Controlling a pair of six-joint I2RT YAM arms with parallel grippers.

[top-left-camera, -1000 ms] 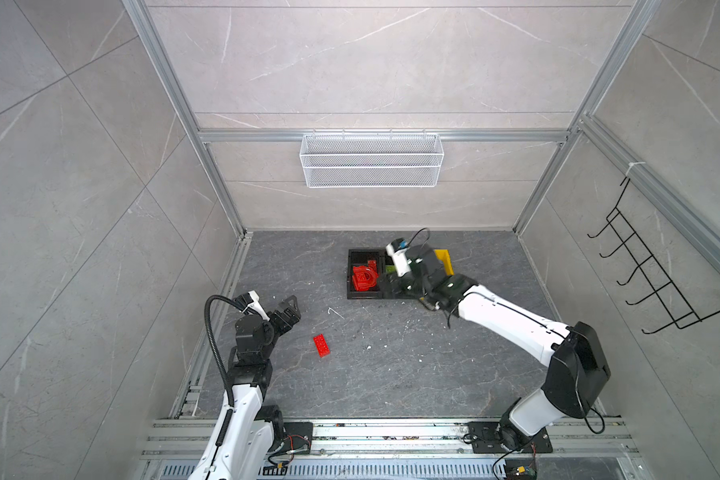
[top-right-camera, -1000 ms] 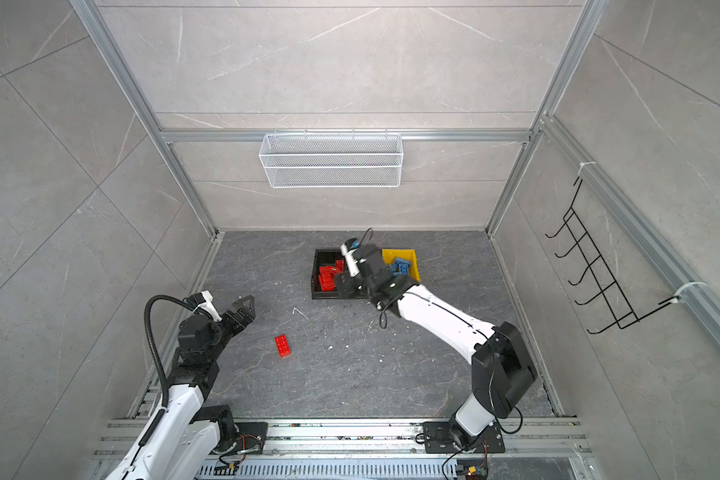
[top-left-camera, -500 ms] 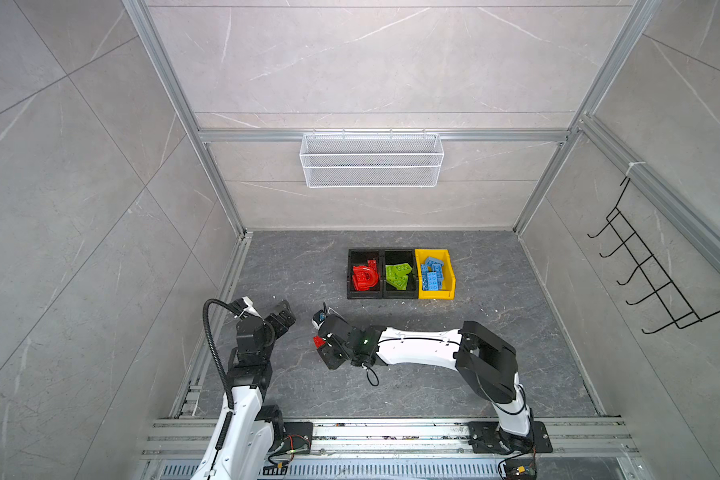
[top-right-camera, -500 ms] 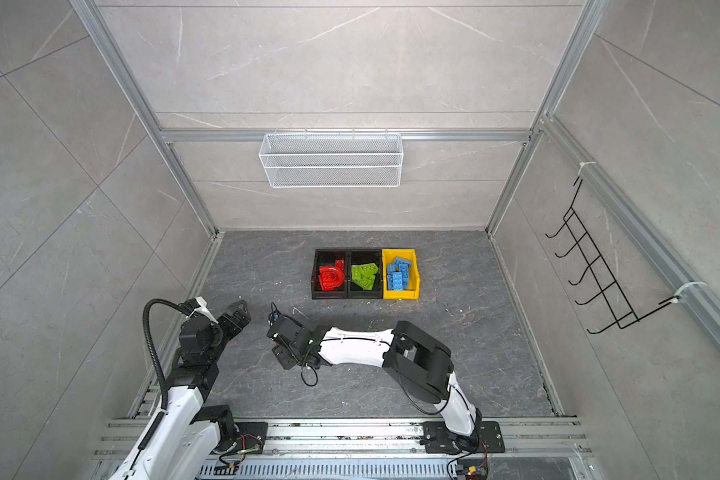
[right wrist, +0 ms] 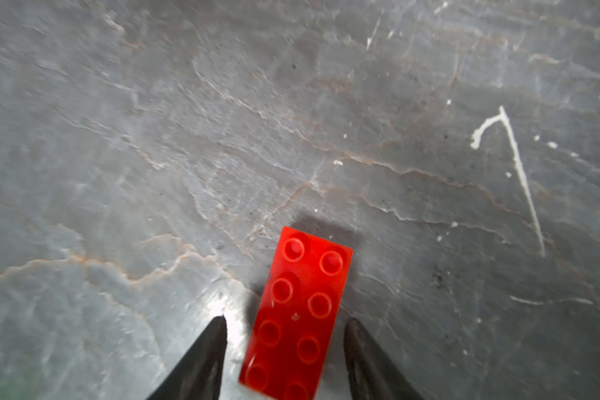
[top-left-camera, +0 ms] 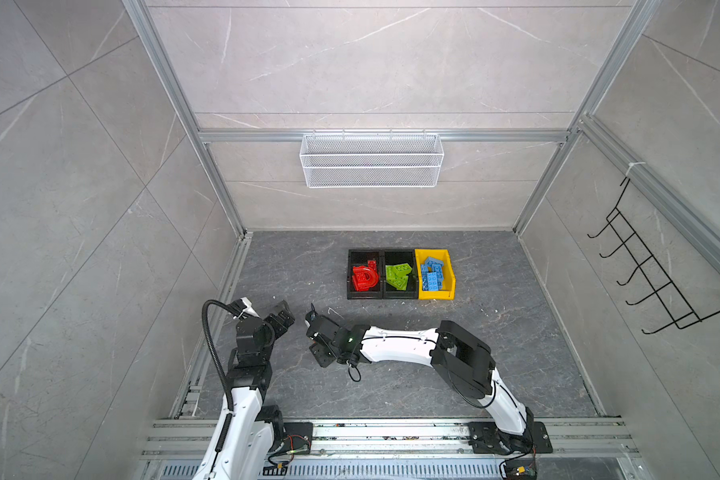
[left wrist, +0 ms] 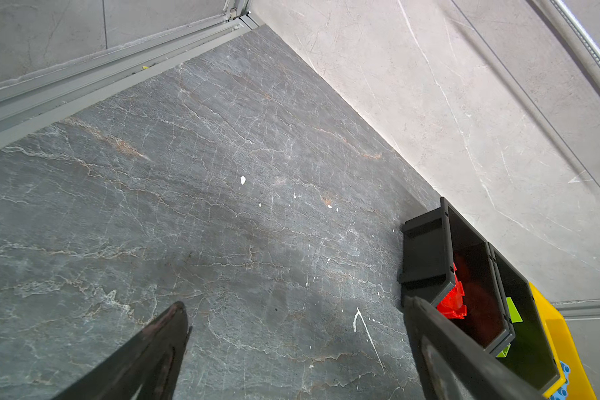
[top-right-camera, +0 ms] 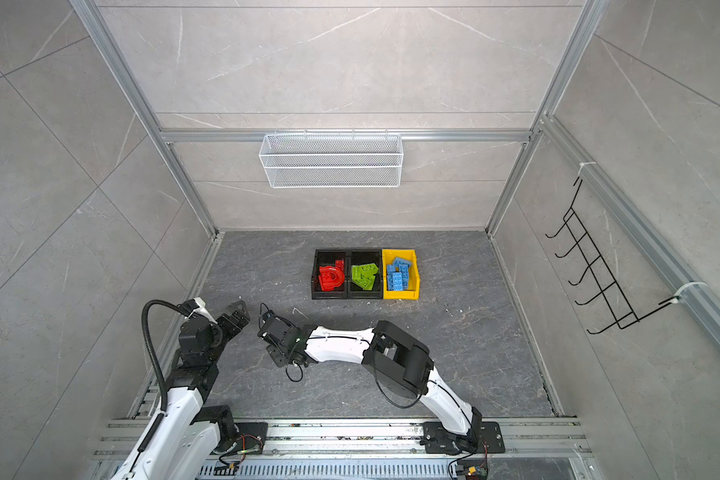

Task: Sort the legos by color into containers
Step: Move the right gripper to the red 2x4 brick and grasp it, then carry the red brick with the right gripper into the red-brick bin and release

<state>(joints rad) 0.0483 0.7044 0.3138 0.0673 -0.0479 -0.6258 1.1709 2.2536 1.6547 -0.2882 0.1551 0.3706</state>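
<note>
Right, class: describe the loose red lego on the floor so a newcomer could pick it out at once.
Start from the dark marbled floor, on the robot's side of the row of three bins, where the right gripper hangs low. Between its open jaws lies the red lego, flat, studs up, two studs wide. Unlike the other red pieces, it lies alone outside the bins.
</note>
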